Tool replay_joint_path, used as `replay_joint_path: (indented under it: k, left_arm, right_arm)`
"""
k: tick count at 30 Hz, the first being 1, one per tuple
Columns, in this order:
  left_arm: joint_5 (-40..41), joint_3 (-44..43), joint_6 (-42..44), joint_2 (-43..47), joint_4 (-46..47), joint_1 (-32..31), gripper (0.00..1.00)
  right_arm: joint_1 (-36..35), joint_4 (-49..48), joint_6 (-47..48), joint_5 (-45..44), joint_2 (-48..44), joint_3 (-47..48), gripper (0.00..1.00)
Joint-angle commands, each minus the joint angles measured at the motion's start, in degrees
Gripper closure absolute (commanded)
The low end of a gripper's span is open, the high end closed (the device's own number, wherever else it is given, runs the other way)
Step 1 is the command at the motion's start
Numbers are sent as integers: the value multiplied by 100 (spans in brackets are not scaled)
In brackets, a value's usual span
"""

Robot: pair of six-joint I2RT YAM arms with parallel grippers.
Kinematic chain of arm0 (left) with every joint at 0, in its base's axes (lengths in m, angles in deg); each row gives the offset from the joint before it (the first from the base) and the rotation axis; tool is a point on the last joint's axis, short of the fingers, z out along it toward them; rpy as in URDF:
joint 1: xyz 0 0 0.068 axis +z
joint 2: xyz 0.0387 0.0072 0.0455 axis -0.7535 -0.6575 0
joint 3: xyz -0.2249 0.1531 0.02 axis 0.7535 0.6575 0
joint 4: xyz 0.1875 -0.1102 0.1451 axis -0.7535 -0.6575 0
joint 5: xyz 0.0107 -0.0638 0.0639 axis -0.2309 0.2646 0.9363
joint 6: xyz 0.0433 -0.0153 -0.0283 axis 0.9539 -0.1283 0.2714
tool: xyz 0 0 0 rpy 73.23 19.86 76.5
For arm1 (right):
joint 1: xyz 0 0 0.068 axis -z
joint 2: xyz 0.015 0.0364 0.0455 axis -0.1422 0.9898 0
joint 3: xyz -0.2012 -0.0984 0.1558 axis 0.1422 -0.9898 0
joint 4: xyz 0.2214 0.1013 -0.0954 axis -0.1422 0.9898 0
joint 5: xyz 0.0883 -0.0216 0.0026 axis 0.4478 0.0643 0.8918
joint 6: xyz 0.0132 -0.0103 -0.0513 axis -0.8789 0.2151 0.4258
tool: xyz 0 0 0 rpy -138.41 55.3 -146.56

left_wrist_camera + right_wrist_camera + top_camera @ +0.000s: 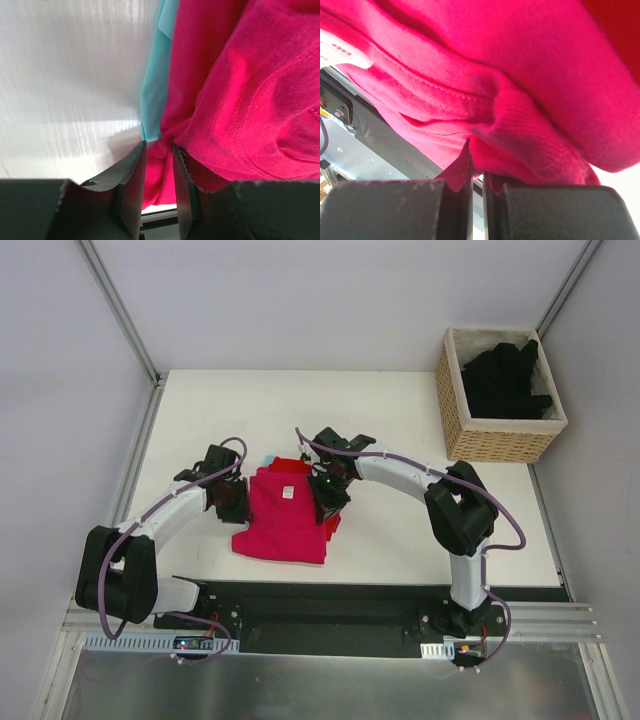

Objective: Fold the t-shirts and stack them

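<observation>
White bench [400, 410] is filling the top view, with pale walls standing on three sides, and your two arms are reaching in from its near edge. Your right gripper [326, 502] is sitting pressed together on a thin flap of the magenta-pink t-shirt [285, 525], and the hem is bunching just above its fingertips in the wrist view. Your left gripper [159, 146] is standing with its jaws slightly apart and a fold from the shirt's left edge is lying between them. You cannot tell from that view whether it is pinching the cloth or only straddling it.

Between the two grippers the pink shirt is lying folded, close to the near edge and a little left of the middle, with its small white label [287, 493] showing toward the far side. A brighter red t-shirt [333, 528] is peeking out from under it on the right and along the far side. A sliver of teal cloth [155, 90] is lying against the pile's left side, touching the pink. Well apart, at the far right corner, a wicker basket [500, 443] is holding black t-shirts [505, 380].
</observation>
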Motion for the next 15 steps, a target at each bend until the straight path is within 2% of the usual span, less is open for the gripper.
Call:
replay_joint_path:
  k: [1, 15]
  left_arm:
    - [-210, -140, 31, -63, 294, 11, 73]
    - [-605, -307, 58, -318, 549, 11, 76]
  right_arm:
    - [3, 438, 136, -3, -137, 191, 99]
    - [3, 561, 189, 6, -67, 332, 99]
